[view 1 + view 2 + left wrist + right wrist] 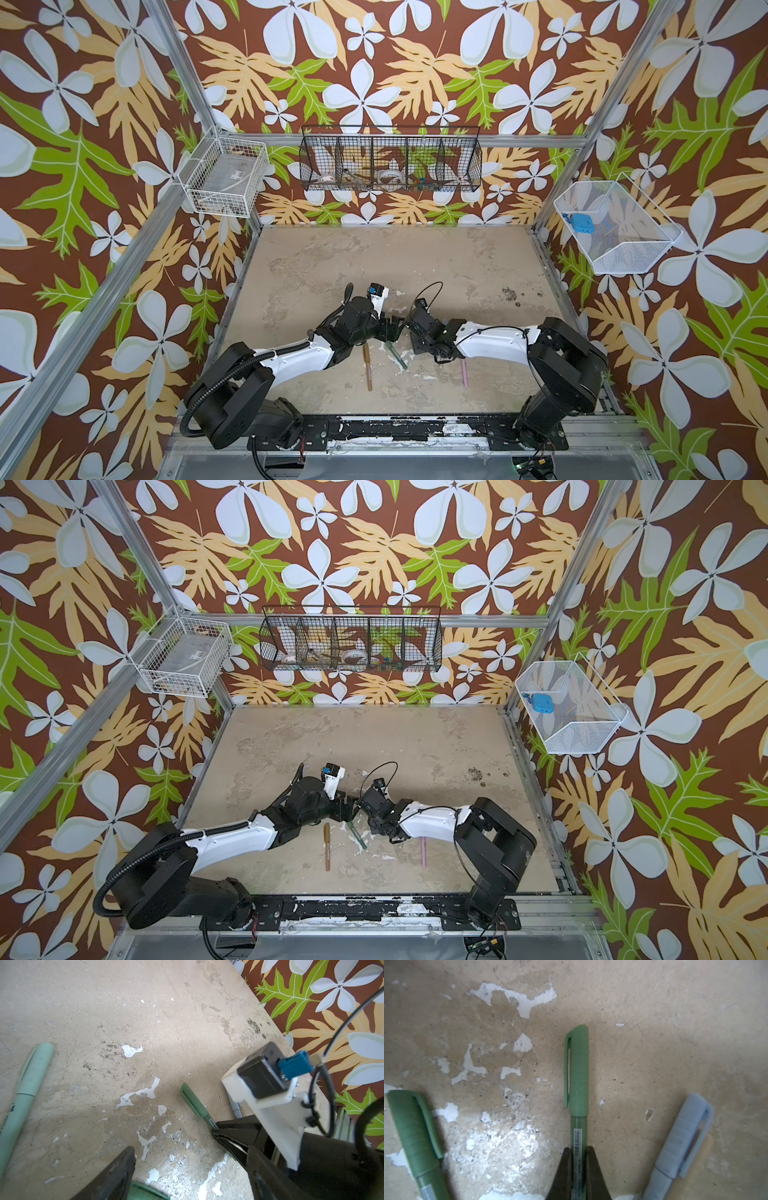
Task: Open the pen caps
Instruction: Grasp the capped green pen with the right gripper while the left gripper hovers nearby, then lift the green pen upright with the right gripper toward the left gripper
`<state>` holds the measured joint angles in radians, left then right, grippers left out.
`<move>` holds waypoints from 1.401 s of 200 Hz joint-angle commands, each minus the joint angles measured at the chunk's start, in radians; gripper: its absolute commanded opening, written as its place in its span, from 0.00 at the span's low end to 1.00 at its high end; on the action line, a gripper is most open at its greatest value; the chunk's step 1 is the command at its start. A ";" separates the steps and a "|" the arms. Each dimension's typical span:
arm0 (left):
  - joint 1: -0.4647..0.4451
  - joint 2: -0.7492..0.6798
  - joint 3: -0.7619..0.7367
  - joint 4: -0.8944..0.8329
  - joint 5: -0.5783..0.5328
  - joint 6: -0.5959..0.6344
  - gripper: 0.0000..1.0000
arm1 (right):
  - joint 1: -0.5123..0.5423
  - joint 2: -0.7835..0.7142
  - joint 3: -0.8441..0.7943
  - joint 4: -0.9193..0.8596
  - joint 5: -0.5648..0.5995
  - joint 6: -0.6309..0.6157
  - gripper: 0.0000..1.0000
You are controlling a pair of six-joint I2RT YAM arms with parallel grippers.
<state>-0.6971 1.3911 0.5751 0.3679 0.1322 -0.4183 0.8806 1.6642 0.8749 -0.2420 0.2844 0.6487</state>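
Task is prob only just getting going: no cap is off in any view. Right gripper [579, 1153] is clamping tight on the barrel of the mid-green pen [579, 1132], jaws pinching a bit below its cap [578, 1068], which is still sitting fully on and pointing away from the fingers. Left gripper [392, 328] is hanging spread wide just beside the right one, w/ nothing clamped as far as the views show. Both are working over the tabletop [457, 257], midway btwn its side edges and nearer the front edge. My guess: it's lining up to take that cap for the pull.

Lying capped nearby: dark green pen [413, 1126], light blue pen [685, 1136], sage pen [20, 1095]. Brown pen [367, 365] and pink pen [464, 373] are lying closer to the front edge, too small to judge caps, the pink one partly under the right arm. Every cap that is showing is still waiting to be done.
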 commanded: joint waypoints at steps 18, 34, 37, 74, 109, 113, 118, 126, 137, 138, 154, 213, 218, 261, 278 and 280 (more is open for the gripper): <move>0.037 -0.056 -0.057 0.123 0.135 -0.111 0.86 | -0.047 -0.097 0.018 -0.007 -0.039 -0.061 0.07; 0.059 -0.101 -0.114 0.228 0.189 -0.178 0.86 | -0.086 -0.153 0.004 0.032 -0.111 -0.104 0.07; 0.063 -0.106 -0.121 0.243 0.199 -0.186 0.87 | -0.092 -0.163 -0.001 0.042 -0.125 -0.113 0.07; 0.090 -0.139 -0.194 0.420 0.270 -0.245 0.86 | -0.157 -0.281 -0.054 0.176 -0.290 -0.243 0.04; 0.117 -0.179 -0.251 0.539 0.293 -0.273 0.87 | -0.173 -0.320 -0.090 0.254 -0.394 -0.266 0.03; 0.122 -0.181 -0.258 0.549 0.301 -0.278 0.87 | -0.174 -0.322 -0.095 0.264 -0.403 -0.270 0.03; 0.127 -0.182 -0.263 0.573 0.320 -0.286 0.87 | -0.174 -0.323 -0.102 0.278 -0.416 -0.275 0.03; 0.131 -0.178 -0.272 0.612 0.350 -0.301 0.87 | -0.174 -0.327 -0.120 0.306 -0.439 -0.286 0.03; 0.132 -0.168 -0.283 0.668 0.373 -0.333 0.87 | -0.174 -0.338 -0.151 0.357 -0.472 -0.304 0.03; 0.132 -0.167 -0.285 0.672 0.373 -0.335 0.87 | -0.174 -0.339 -0.153 0.361 -0.476 -0.306 0.03; 0.143 -0.148 -0.293 0.715 0.392 -0.371 0.87 | -0.174 -0.354 -0.175 0.380 -0.501 -0.330 0.02; 0.157 -0.049 -0.287 0.803 0.435 -0.395 0.83 | -0.173 -0.475 -0.287 0.491 -0.561 -0.357 0.01; 0.157 -0.039 -0.289 0.826 0.446 -0.402 0.83 | -0.174 -0.484 -0.296 0.507 -0.578 -0.358 0.01; 0.157 0.042 -0.314 1.080 0.518 -0.489 0.82 | -0.174 -0.497 -0.314 0.558 -0.684 -0.366 0.01; 0.157 0.073 -0.318 1.153 0.534 -0.517 0.81 | -0.174 -0.479 -0.311 0.570 -0.732 -0.361 0.01; 0.157 0.077 -0.317 1.157 0.534 -0.519 0.80 | -0.173 -0.477 -0.311 0.570 -0.736 -0.360 0.01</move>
<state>-0.5415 1.4368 0.2623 1.3197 0.6136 -0.8711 0.7059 1.1717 0.5602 0.2752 -0.3618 0.2985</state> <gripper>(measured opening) 0.816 0.074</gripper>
